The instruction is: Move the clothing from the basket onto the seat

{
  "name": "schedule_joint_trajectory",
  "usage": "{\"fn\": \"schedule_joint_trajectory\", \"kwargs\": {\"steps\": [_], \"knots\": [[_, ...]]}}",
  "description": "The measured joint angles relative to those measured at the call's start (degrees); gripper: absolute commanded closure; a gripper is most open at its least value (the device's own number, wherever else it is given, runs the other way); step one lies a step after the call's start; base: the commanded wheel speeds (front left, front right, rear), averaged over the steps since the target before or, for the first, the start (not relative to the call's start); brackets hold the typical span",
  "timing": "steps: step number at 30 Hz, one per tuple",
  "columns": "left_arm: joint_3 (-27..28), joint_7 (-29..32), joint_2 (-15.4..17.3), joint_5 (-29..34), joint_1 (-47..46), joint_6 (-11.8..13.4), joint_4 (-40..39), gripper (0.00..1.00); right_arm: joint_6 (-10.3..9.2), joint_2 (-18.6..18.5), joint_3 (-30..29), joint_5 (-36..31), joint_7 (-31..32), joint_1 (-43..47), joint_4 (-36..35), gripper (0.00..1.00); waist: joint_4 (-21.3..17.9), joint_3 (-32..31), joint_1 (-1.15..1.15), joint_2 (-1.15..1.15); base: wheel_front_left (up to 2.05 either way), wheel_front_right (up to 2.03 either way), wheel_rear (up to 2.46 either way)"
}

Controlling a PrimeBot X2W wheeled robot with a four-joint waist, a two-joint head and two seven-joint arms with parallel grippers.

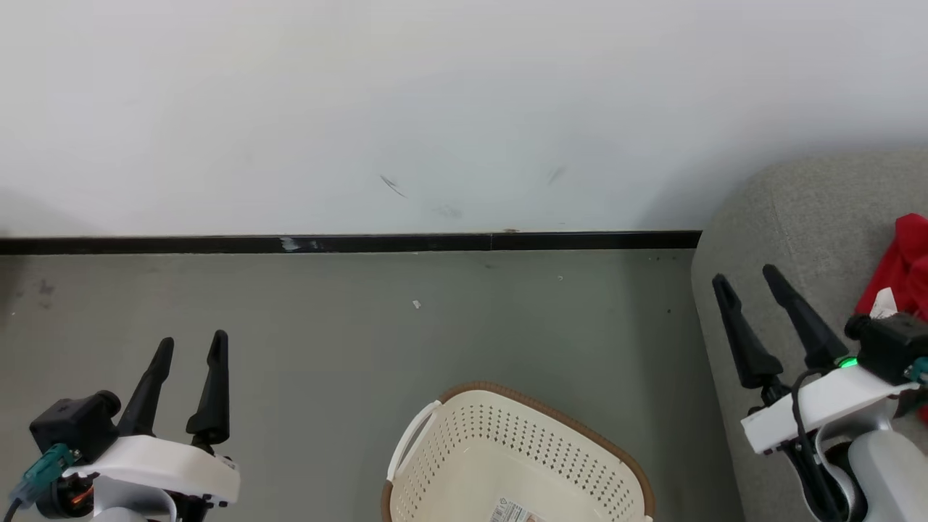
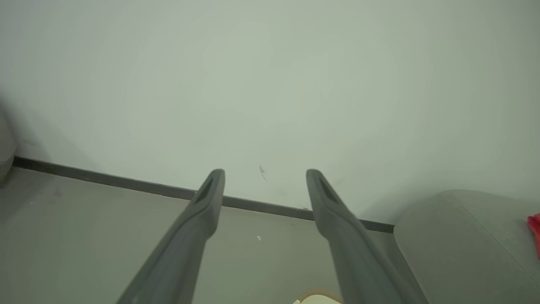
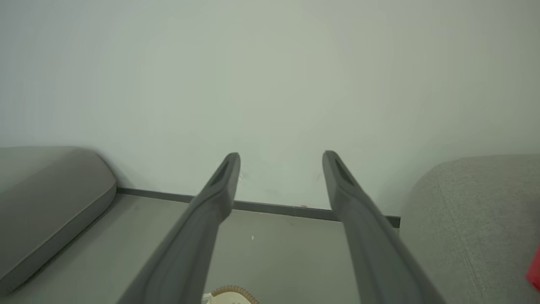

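1. The left gripper [image 1: 192, 339] hovers above the floor [image 1: 435, 326] to the left of the basket, its two dark fingers spread wide and holding nothing.
2. The right gripper [image 1: 743, 275] stands equally wide and empty over the edge of the seat [image 1: 790, 232], fingers pointing toward the wall [image 1: 435, 109].
3. Just beside that arm, a red garment [image 1: 902, 264] lies on the grey seat at the head view's right edge, partly cut off.
4. Between the two arms, the basket [image 1: 522, 442] sits on the floor close to the seat. The part of its interior in view is bare apart from a paper label [image 1: 515, 511], and its near half is out of frame.
5. Judged from this, the transfer appears at or near its end, with the garment set down and neither gripper engaged.
6. The next move calls for a look into the basket's hidden half. If cloth remains, a gripper must reach down inside and pinch it; if not, nothing is left to carry.
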Motion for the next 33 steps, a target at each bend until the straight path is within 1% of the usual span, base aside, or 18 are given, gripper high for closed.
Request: {"fn": "schedule_joint_trajectory", "kwargs": {"steps": [5,7,13,16,33], "knots": [[2.5,-0.1,-1.7,0.5,0.6,-0.1,-1.2,0.0,0.0,1.7,-0.4,-2.1,0.0,2.6,-1.0,0.0,1.3,-0.3,0.0,0.0,0.0,0.0,0.0],[3.0,-0.1,-2.2,0.6,0.7,-0.5,-1.5,0.0,0.0,2.3,-1.1,-2.7,0.0,3.3,-1.4,0.0,1.7,-0.3,0.0,0.0,0.0,0.0,0.0],[3.6,-0.1,-1.3,5.5,0.8,-0.5,-1.7,0.0,0.0,4.0,-1.8,-4.8,0.0,4.8,-2.8,0.0,2.7,-0.7,0.0,0.0,0.0,0.0,0.0],[3.5,-0.1,-1.4,6.9,1.8,-0.8,-1.7,0.0,0.0,4.4,-1.7,-5.5,0.0,5.8,-3.3,0.0,2.8,-1.1,0.0,0.0,0.0,0.0,0.0],[5.0,-0.1,-3.3,8.9,4.1,-2.1,-1.5,0.0,0.0,5.7,-1.6,-8.9,0.0,7.9,-5.7,0.0,2.1,-1.5,0.0,0.0,0.0,0.0,0.0]]}}
